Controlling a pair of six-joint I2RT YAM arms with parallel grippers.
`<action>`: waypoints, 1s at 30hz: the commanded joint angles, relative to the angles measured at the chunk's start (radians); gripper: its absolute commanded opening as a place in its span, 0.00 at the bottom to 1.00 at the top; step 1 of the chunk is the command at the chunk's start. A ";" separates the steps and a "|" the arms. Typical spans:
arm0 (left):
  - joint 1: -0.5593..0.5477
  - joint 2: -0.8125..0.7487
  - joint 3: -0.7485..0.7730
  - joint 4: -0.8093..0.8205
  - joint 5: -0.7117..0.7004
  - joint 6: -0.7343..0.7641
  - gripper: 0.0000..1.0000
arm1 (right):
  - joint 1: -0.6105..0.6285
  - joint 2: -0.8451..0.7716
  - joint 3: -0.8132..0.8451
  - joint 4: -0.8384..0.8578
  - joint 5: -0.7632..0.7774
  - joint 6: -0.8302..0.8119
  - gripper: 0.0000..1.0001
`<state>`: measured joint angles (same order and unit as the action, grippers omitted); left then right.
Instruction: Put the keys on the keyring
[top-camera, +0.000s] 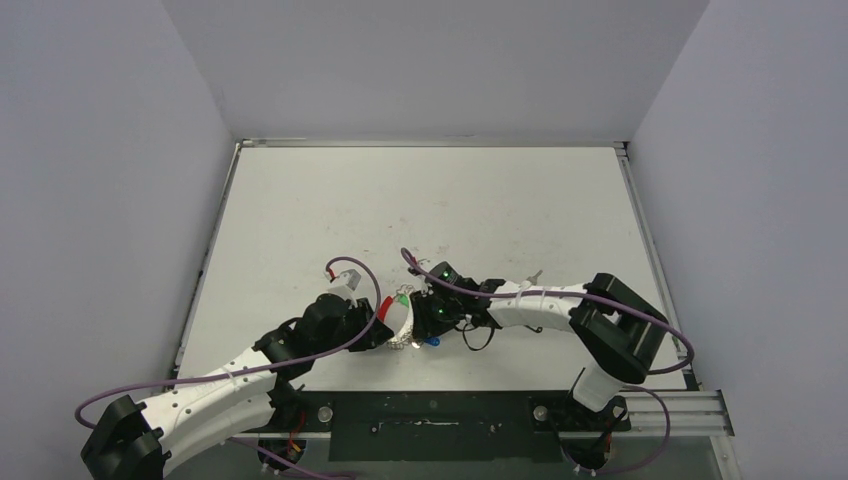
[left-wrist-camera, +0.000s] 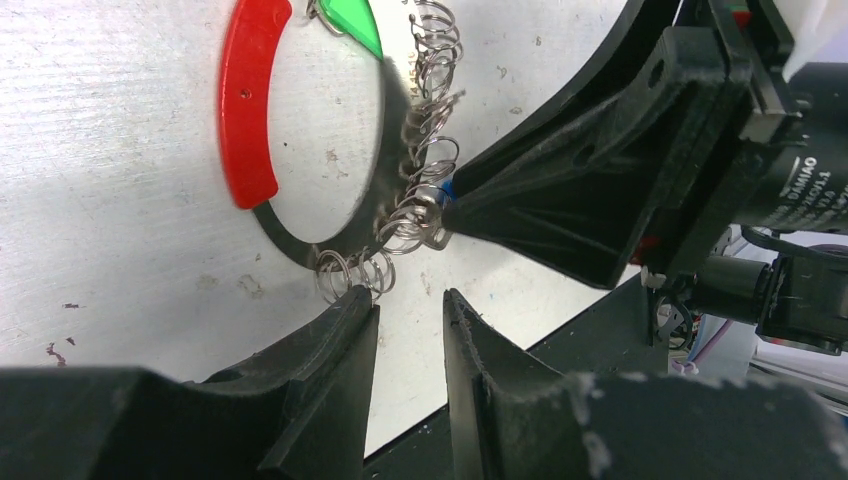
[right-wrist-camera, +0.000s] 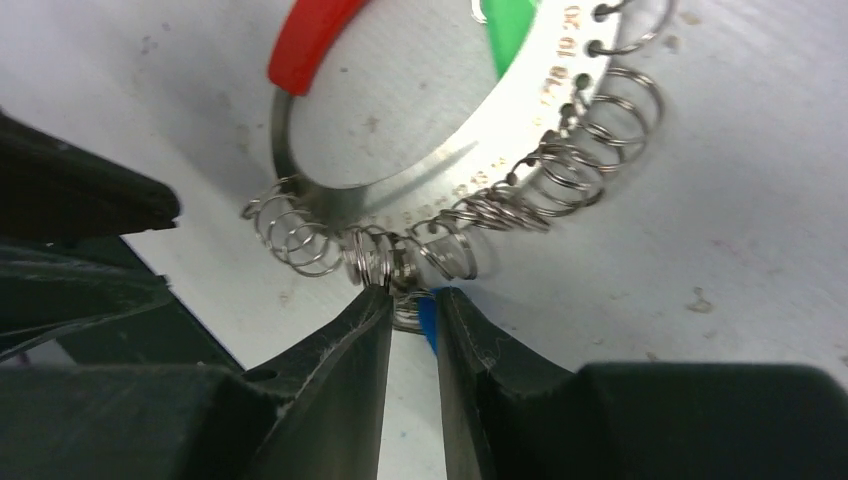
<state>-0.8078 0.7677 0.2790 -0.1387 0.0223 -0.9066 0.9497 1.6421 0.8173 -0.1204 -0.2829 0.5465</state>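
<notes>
The right gripper (right-wrist-camera: 412, 300) is pinched nearly closed on the blue key (right-wrist-camera: 428, 322), pressing it against the coils of the keyring (right-wrist-camera: 470, 175), which lies flat on the worktop (top-camera: 430, 200), lower centre of the top view. The left gripper (left-wrist-camera: 410, 305) stands narrowly open and empty just below the coils; it should probably steady the keyring first. The green key (left-wrist-camera: 352, 25) lies at the loop's top edge. No container shows.

Small stamped numbers on the keyring (right-wrist-camera: 487, 168) metal band, 19 and 20 readable, others blurred, white "DAMIAO" print on black motor (left-wrist-camera: 800, 190)
</notes>
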 joint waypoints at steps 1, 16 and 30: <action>0.009 -0.005 0.001 0.025 -0.015 -0.006 0.29 | 0.016 -0.041 0.005 0.128 -0.123 0.038 0.24; 0.013 -0.025 -0.014 0.017 -0.015 -0.020 0.29 | -0.126 -0.145 -0.046 0.052 -0.032 -0.006 0.61; 0.018 -0.014 -0.020 0.017 -0.015 -0.027 0.29 | 0.026 0.019 0.003 0.271 -0.140 0.070 0.51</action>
<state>-0.7967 0.7540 0.2630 -0.1471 0.0219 -0.9268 0.9241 1.6558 0.7837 0.0208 -0.3656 0.5819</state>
